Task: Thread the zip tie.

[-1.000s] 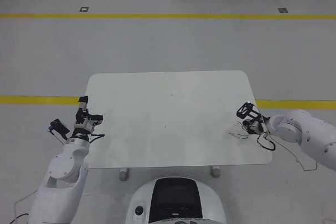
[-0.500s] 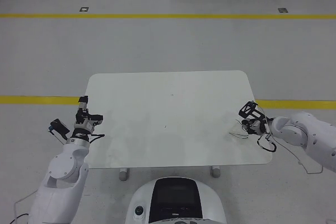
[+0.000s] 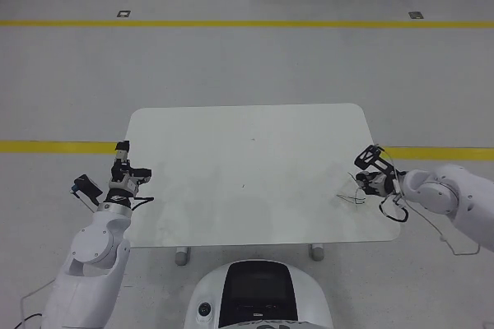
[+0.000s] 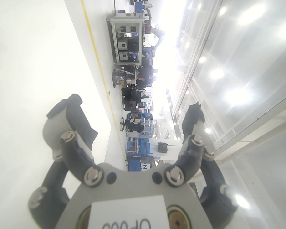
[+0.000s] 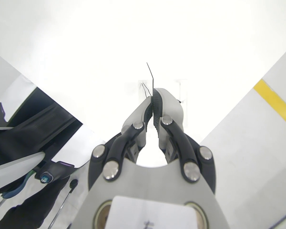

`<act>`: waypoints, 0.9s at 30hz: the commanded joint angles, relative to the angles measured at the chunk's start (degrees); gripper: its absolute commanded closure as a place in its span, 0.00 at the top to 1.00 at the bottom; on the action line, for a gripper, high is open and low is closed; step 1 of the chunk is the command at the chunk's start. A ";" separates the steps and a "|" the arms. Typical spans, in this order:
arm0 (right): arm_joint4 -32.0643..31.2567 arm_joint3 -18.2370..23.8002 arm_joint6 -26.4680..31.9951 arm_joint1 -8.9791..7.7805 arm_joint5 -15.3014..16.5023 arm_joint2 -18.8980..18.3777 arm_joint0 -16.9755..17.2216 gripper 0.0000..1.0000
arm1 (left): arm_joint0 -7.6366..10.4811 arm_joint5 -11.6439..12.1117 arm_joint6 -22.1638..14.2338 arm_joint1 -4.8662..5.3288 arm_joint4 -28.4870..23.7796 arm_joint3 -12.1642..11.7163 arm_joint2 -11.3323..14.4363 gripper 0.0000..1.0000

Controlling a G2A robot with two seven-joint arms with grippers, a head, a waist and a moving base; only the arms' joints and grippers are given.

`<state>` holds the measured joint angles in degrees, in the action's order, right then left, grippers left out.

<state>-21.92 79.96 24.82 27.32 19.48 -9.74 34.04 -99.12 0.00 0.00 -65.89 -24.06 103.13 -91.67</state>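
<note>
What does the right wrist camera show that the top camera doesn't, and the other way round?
The right wrist view adds the close-up: the right gripper is pinched shut on the thin black zip tie, and the tie's tip pokes out past the fingertips. The top view adds the big picture: the whole white table, with the left gripper at its left edge. Both share the right gripper near the table's right edge, the white tabletop, and a yellow floor line.
</note>
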 commanded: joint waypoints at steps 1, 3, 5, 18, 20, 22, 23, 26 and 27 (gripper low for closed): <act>1.95 0.02 0.14 -0.04 0.00 0.00 -0.08 0.00 | 0.00 0.00 0.00 0.00 0.00 0.00 0.00 1.00; 4.34 -0.34 0.72 -0.03 0.00 0.00 -0.07 0.00 | 0.00 0.00 0.00 0.00 0.00 0.00 0.00 1.00; 5.66 0.13 -0.06 0.04 0.00 0.00 -0.16 0.00 | 0.00 0.00 0.00 0.00 0.00 0.00 0.00 1.00; 6.70 -1.22 -0.16 -0.02 0.00 -0.95 0.25 0.00 | 0.00 0.00 0.00 0.00 0.00 0.00 0.00 1.00; 10.14 -0.86 0.80 -0.26 0.00 -1.91 0.40 0.00 | 0.00 0.00 0.00 0.00 0.00 0.00 0.00 1.00; 11.38 -0.29 2.37 -0.70 0.00 -2.49 0.19 0.00 | 0.00 0.00 0.00 0.00 0.00 0.00 0.00 1.00; 11.96 0.44 2.86 -0.94 0.00 -2.73 0.09 0.00 | 0.00 0.00 0.00 0.00 0.00 0.00 0.00 1.00; 14.25 1.76 3.15 -2.02 0.00 -3.24 0.34 0.00 | 0.00 0.00 0.00 0.00 0.00 0.00 0.00 1.00; 15.87 2.24 3.41 -2.45 0.00 -3.40 0.61 0.00 | 0.00 0.00 0.00 0.00 0.00 0.00 0.00 1.00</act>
<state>-7.40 81.86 28.03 25.21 19.48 -13.03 34.43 -99.12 0.00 0.00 -65.89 -24.06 103.13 -91.67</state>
